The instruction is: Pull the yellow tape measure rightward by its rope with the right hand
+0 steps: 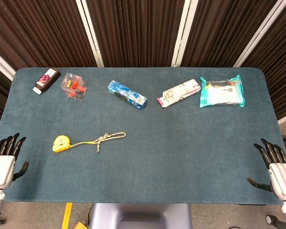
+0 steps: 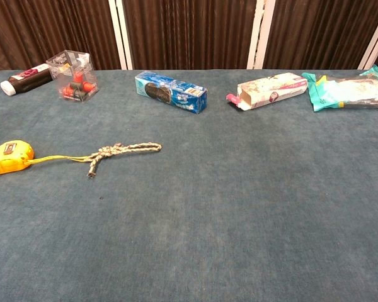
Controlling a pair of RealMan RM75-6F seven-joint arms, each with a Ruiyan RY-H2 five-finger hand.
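Note:
The yellow tape measure [image 1: 60,143] [image 2: 9,158] lies on the left part of the blue-green table. Its knotted beige rope [image 1: 105,138] [image 2: 116,151] trails off to the right, flat on the cloth. At the table's near right corner my right hand [image 1: 276,164] is open, fingers apart, far from the rope. My left hand [image 1: 5,155] is open at the near left edge, a short way left of the tape measure. Neither hand shows in the chest view.
Along the far edge lie a dark bottle [image 1: 46,80], a clear box with red items [image 1: 74,86], a blue box [image 1: 127,94], a white-pink carton [image 1: 178,92] and a teal packet [image 1: 221,92].

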